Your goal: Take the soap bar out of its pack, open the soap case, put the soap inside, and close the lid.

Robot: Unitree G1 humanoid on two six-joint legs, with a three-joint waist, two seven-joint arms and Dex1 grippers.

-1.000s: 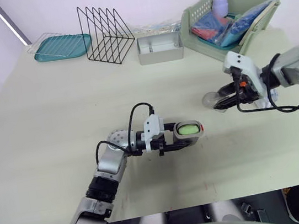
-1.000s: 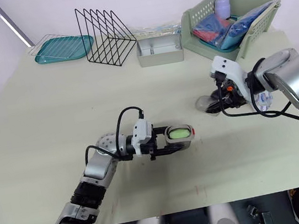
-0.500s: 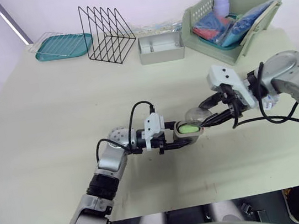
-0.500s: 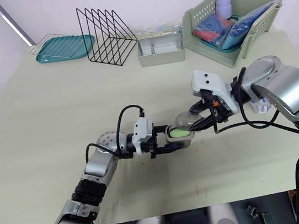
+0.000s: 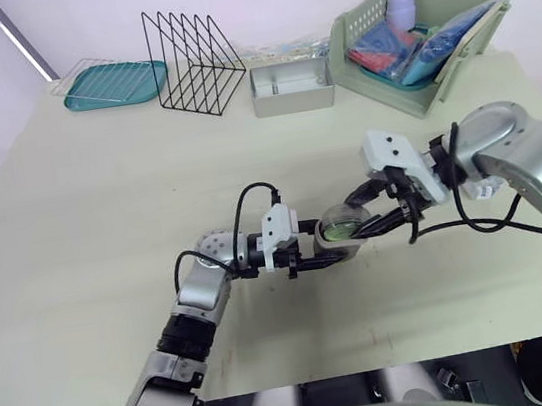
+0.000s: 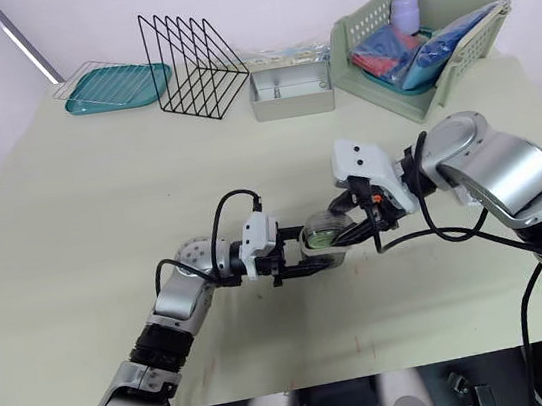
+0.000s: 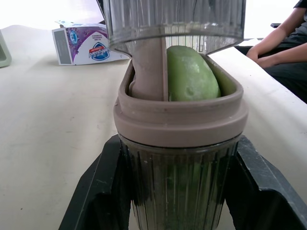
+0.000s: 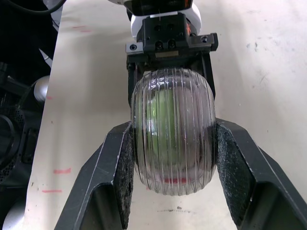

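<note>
The soap case's base (image 7: 180, 143) stands at the table's middle, and my left gripper (image 5: 330, 251) is shut on its sides. A green soap bar (image 7: 192, 76) sits inside the base. My right gripper (image 5: 356, 217) is shut on the clear ribbed lid (image 8: 172, 110) and holds it directly over the base, just above the rim and the soap. In the right wrist view the green soap shows through the lid. The empty purple-and-white soap pack (image 7: 84, 43) lies on the table beyond the case.
A green basket (image 5: 419, 31) with packets stands at the back right, a metal tin (image 5: 292, 89) beside it, then a black wire rack (image 5: 195, 60) and a teal tray (image 5: 115, 83) at the back left. A person's arm (image 7: 283, 38) rests past the table edge.
My right gripper has carried the lid leftward from the right side of the table to just above the case. The left gripper has kept the case in place.
</note>
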